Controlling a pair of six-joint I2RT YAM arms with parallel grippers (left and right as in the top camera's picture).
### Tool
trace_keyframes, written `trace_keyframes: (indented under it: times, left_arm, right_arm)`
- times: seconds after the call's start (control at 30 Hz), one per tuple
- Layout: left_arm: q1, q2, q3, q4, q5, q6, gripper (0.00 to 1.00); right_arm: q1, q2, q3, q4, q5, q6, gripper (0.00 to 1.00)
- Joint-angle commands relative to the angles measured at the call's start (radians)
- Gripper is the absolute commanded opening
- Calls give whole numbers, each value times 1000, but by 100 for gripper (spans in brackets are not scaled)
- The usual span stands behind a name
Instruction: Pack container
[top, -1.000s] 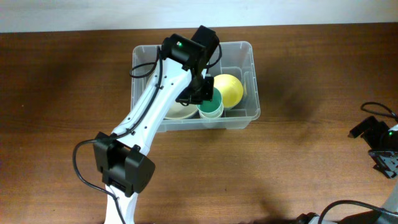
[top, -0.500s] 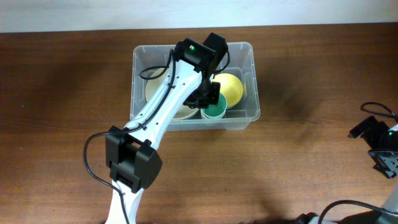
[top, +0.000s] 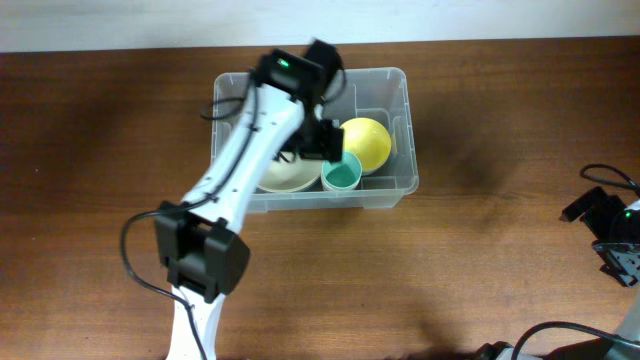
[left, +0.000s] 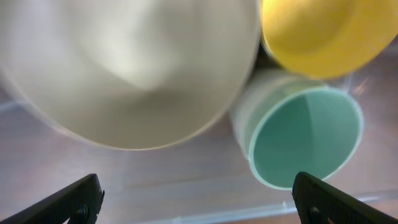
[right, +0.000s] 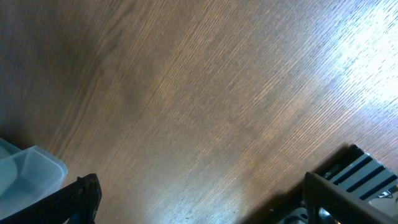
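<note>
Three vessels lie in the container (top: 405, 120), which sits on the desk (top: 500, 250) toward its far edge: cream bowl (top: 285, 178) left, yellow bowl (top: 368, 143) right, teal cup (top: 342, 176) between them at the near wall. Left fingers (left: 317, 198) hover above them, spread wide, grasping nothing. Right fingers (right: 84, 198) are spread wide over the desk, well apart from the container.
</note>
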Motion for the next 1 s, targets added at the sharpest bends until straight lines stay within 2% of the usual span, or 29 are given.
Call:
trace_keyframes:
  times: [0.0, 0.13, 0.33, 0.43, 0.6, 0.77, 0.97]
  left_arm:
    - [86, -2, 185, -61, -17, 22, 100]
    - [172, -46, 324, -97, 0, 56, 100]
    - [261, -230, 294, -97, -14, 67, 100]
    - [287, -383, 167, -97, -22, 63, 100]
    - [291, -698, -145, -92, -151, -69, 100]
    - [291, -981, -397, -24, -128, -113, 100]
    - [291, -1204, -511, -34, -110, -144, 100]
  right_arm:
    - [-3, -2, -1, 3, -5, 8, 99]
    - [-3, -2, -1, 3, -5, 8, 99]
    - [-3, -2, -1, 2, -6, 8, 99]
    - [-3, -2, -1, 2, -5, 8, 99]
    - [-3, -2, -1, 2, -6, 8, 99]
    - [-3, -2, -1, 2, -6, 8, 99]
    - [-3, -2, -1, 2, -5, 8, 99]
